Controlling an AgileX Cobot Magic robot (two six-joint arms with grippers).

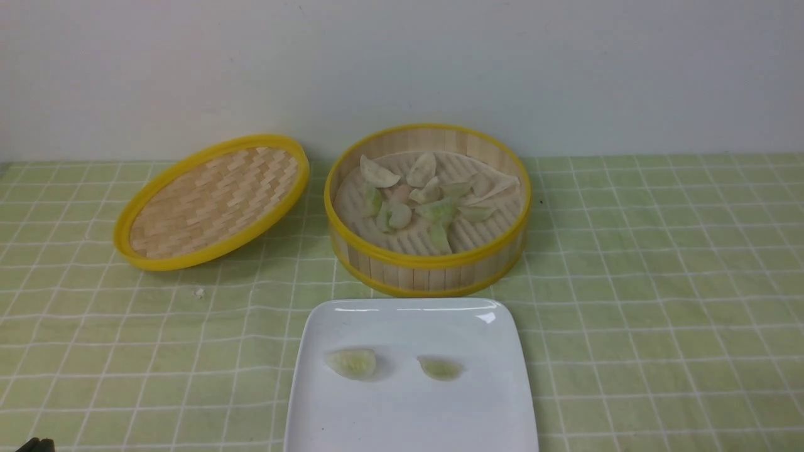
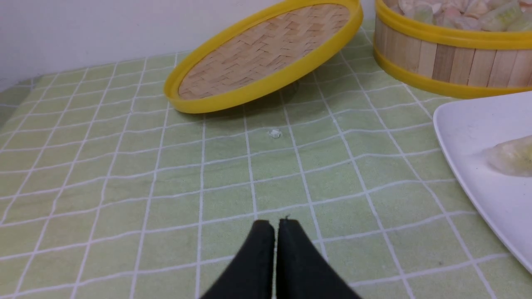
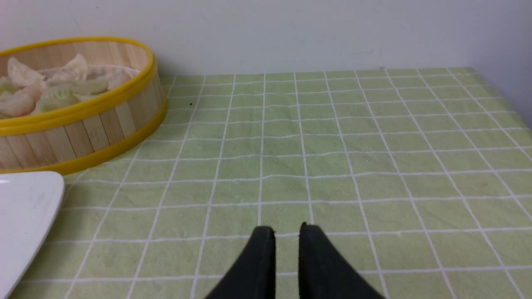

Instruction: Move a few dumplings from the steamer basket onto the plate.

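The steamer basket (image 1: 427, 267) stands at the table's middle back with several pale dumplings (image 1: 433, 210) inside. The white plate (image 1: 408, 414) lies in front of it with two dumplings on it, one on the left (image 1: 352, 363) and one on the right (image 1: 440, 368). My left gripper (image 2: 276, 222) is shut and empty, low over the cloth left of the plate (image 2: 498, 199). My right gripper (image 3: 286, 228) is slightly open and empty over the cloth right of the basket (image 3: 83, 128) and the plate (image 3: 25, 207).
The flat woven lid (image 1: 210, 201) leans tilted to the left of the basket. A small white crumb (image 1: 199, 292) lies on the green checked cloth in front of the lid. A white wall stands behind the table.
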